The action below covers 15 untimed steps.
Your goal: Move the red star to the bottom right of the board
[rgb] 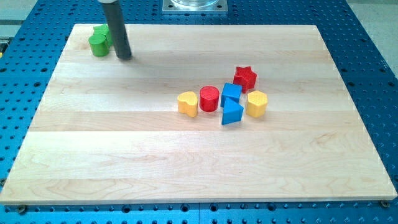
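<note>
The red star [245, 77] sits right of the board's centre, at the upper right of a cluster of blocks. Touching or close below it are a blue block [231, 94], a blue triangular block [232, 113] and a yellow block [256, 103]. A red cylinder [209, 98] and a yellow heart [187, 103] lie to the left of them. My tip [124, 58] rests on the board near its top left corner, far left of the red star, just right of the green blocks.
Two green blocks [99, 42] sit together at the board's top left corner, partly behind the rod. The wooden board [124, 155] lies on a blue perforated table. A metal base shows at the view's top centre.
</note>
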Available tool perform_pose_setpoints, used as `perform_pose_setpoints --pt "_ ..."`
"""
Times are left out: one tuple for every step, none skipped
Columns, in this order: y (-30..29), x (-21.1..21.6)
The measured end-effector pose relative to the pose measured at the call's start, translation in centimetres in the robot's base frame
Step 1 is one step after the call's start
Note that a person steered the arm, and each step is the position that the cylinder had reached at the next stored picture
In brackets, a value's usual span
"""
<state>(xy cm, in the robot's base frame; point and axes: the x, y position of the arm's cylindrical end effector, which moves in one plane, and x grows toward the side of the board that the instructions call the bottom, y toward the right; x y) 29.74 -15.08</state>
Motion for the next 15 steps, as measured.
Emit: perform_pose_setpoints --pt "1.3 0.0" --pt "1.3 0.0" --pt "1.3 0.0" --pt "1.3 0.0" --pt "1.6 1.0" --pt "1.6 1.0" --pt "1.6 1.6" --pt "1.1 2.0" --pt "1.1 2.5" --pt "1.1 4.5" --pt "1.8 4.9" --pt "5.2 6.1" --pt "10.0 6.1" --pt "14.2 5.5" --pt "17.9 4.7"
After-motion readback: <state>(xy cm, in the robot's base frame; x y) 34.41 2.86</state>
